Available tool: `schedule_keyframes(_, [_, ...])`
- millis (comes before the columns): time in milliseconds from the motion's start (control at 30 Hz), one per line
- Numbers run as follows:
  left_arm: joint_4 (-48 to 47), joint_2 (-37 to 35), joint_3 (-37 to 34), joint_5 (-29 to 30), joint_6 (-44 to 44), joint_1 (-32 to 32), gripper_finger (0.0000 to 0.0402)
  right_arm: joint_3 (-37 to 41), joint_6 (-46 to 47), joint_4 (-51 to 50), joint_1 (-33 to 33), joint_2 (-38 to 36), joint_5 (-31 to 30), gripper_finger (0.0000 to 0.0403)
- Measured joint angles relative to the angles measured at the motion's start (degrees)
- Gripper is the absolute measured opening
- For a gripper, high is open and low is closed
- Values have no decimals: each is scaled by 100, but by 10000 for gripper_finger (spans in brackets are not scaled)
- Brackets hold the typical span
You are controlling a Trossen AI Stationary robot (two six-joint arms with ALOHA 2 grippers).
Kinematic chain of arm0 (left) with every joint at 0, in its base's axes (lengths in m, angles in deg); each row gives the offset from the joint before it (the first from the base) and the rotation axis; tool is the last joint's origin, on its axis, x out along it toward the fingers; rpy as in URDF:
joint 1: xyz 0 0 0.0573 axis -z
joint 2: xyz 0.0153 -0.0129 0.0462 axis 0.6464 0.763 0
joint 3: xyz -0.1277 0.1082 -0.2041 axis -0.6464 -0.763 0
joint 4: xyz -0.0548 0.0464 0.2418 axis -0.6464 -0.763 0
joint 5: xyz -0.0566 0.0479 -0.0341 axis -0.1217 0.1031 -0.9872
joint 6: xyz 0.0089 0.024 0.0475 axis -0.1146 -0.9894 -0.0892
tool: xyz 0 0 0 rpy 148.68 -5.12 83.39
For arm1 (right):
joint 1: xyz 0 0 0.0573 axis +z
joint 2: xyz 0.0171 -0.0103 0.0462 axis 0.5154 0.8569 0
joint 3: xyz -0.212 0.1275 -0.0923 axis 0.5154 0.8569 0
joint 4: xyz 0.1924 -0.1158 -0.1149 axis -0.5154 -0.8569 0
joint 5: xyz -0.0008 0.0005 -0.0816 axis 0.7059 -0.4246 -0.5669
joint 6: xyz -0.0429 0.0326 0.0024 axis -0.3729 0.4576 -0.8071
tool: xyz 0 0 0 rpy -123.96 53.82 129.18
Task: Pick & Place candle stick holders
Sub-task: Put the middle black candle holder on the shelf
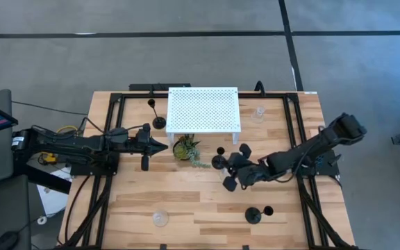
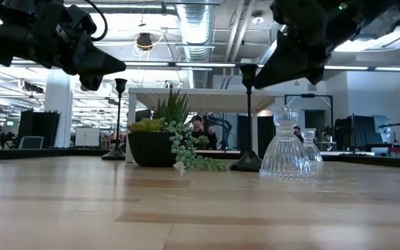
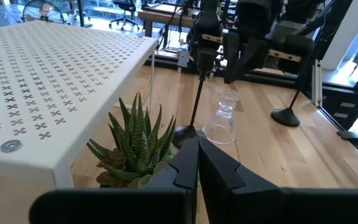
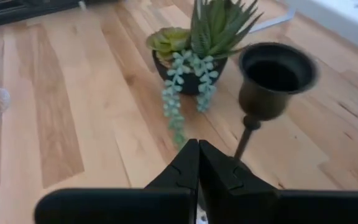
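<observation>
Currently we look down on a wooden table with a white perforated stand at its back and a small potted succulent just in front of it. Our right gripper, fingers pressed together and holding nothing, hovers just beside a black candle stick holder that stands upright near the plant; the right wrist view shows its cup close ahead. Our left gripper, also pressed shut and empty, waits on the plant's other side. Other holders are scattered: a black one left of the stand, another near the front edge, a clear glass one at front left, another right of the stand. We judge the approach step is in hand; next, the right fingers must spread and straddle the thin stem.
</observation>
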Motion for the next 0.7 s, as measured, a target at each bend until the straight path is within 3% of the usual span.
schedule_keyframes(167, [2, 0, 0, 0, 0, 0, 12, -4, -4, 32, -139, 76, 270, 20])
schedule_keyframes(533, [0, 0, -2, 0, 0, 0, 12, -4, 234, -16, -514, 126, 522, 167])
schedule_keyframes(700, [1, 0, -2, 0, 0, 0, 12, -4, 234, -1, -701, 126, 520, 206])
